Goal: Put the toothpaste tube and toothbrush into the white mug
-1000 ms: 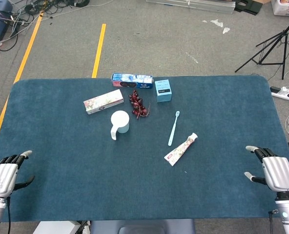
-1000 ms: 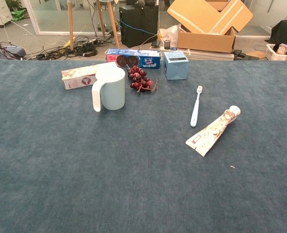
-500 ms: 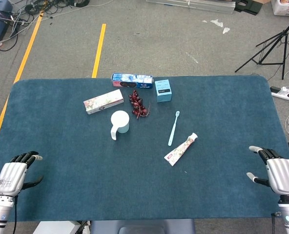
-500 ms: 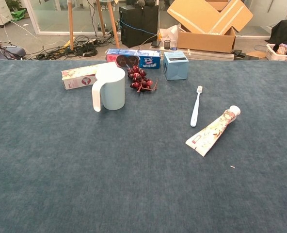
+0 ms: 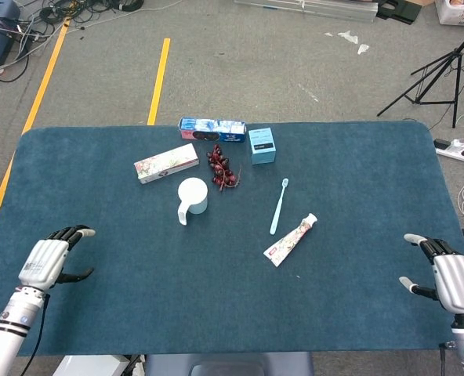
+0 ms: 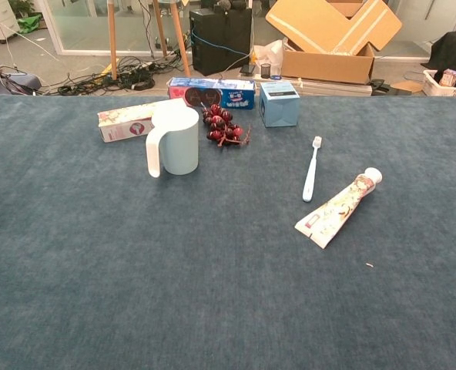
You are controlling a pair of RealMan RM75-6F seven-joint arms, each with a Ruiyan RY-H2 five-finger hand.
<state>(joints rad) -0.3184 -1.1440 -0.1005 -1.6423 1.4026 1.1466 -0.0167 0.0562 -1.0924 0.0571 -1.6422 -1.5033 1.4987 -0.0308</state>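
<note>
Head view shows the left hand (image 5: 50,258) further in over the blue table (image 5: 122,313) than a second ago, when it sat at the near left corner; its dark fingers (image 5: 74,233) are loosely apart and grasp nothing. Moving right, the flowered carton (image 5: 166,163), the white mug (image 5: 192,197) standing upright with its handle toward the robot, the blue biscuit pack (image 5: 212,128), the bunch of dark grapes (image 5: 222,168) and the small blue box (image 5: 262,145) all lie where they lay before. The toothbrush (image 5: 278,206) lies flat to the right of the mug, well apart from it, and the toothpaste tube (image 5: 290,240) lies just below and right of the brush, not touching it. At the far right edge the right hand (image 5: 450,276) has barely moved; it is empty, fingers spread.

Chest view shows neither hand, only the tabletop things, plus the open cardboard box (image 6: 332,35) and cables on the floor behind the table.
</note>
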